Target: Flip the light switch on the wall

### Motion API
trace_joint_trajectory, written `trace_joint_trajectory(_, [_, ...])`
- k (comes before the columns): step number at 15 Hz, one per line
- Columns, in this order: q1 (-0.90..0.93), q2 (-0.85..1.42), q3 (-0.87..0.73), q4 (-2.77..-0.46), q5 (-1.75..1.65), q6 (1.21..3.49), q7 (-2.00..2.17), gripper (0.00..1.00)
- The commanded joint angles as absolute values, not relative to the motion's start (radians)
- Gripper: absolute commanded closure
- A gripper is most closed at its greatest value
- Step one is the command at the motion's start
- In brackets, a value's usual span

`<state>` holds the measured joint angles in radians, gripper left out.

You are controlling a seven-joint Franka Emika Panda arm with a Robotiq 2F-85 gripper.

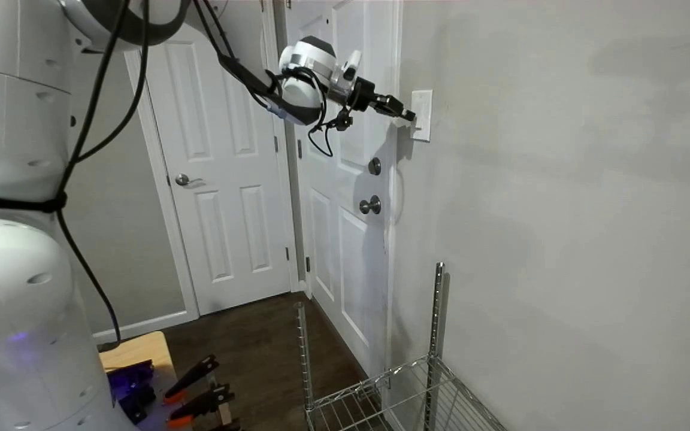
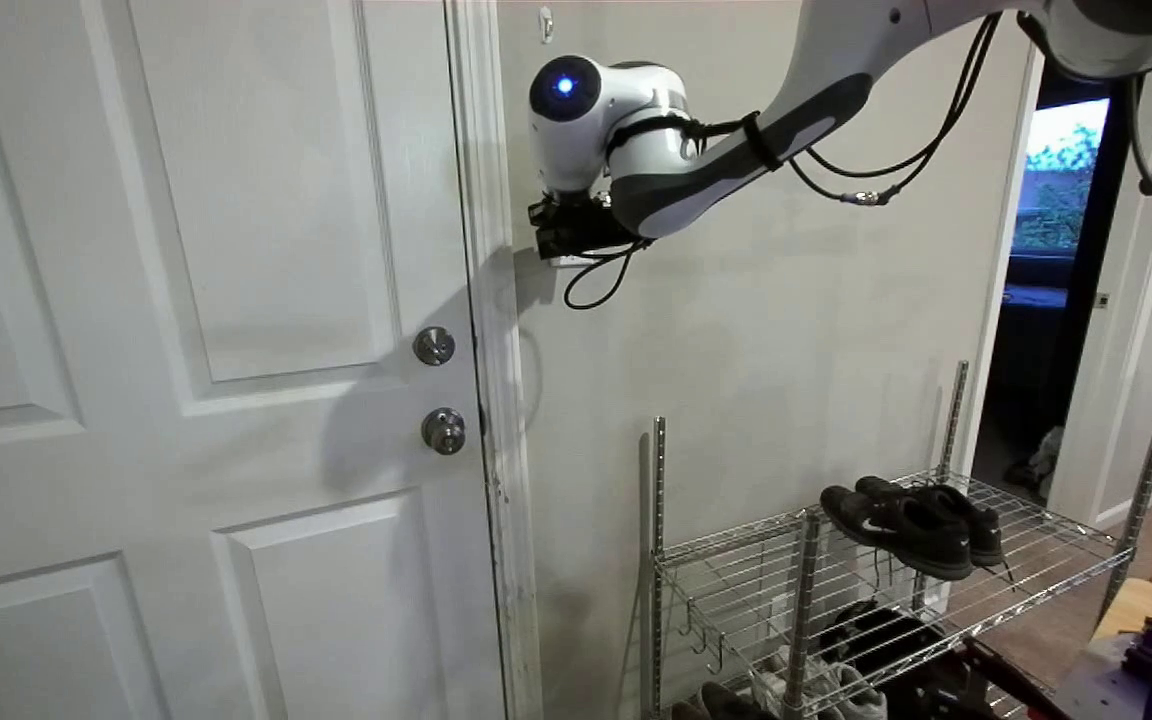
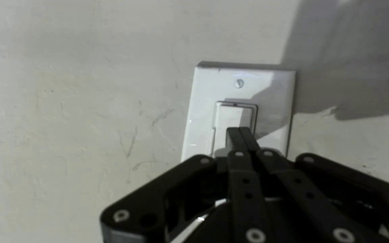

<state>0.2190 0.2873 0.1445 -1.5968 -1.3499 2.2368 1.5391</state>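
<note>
Light switch (image 1: 422,115): sat upright on the grey-white wall (image 1: 560,209), just beside the door frame (image 2: 486,150); the wrist view showed it partly hidden.
Rocker (image 3: 231,116): lay within the white plate (image 3: 199,111), a screw (image 3: 239,83) just beyond its end.
Gripper (image 3: 240,129): was narrow, its two fingers (image 3: 234,143) drawn together side by side, the tips in front of the rocker; whether they touched it could not be told.
Shadow (image 3: 333,84): fell across part of the plate and the wall next to it.
Arm (image 2: 841,50): hung before the wall, a blue light (image 2: 565,86) glowing near its wrist.
Door (image 2: 266,190): bore a round knob (image 2: 443,431) with a lock (image 2: 433,345) above.
Wire rack (image 2: 658,500): stood below, near the wall; black shoes (image 2: 911,535) rested on it.
</note>
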Motion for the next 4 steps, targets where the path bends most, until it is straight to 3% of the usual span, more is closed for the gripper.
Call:
trace_joint_trajectory(1, [0.225, 0.258, 0.158, -1.644, -1.270, 2.230, 1.505, 0.99])
trace_joint_trajectory(4, [0.237, 0.252, 0.164, -1.664, -1.244, 2.226, 1.516, 1.00])
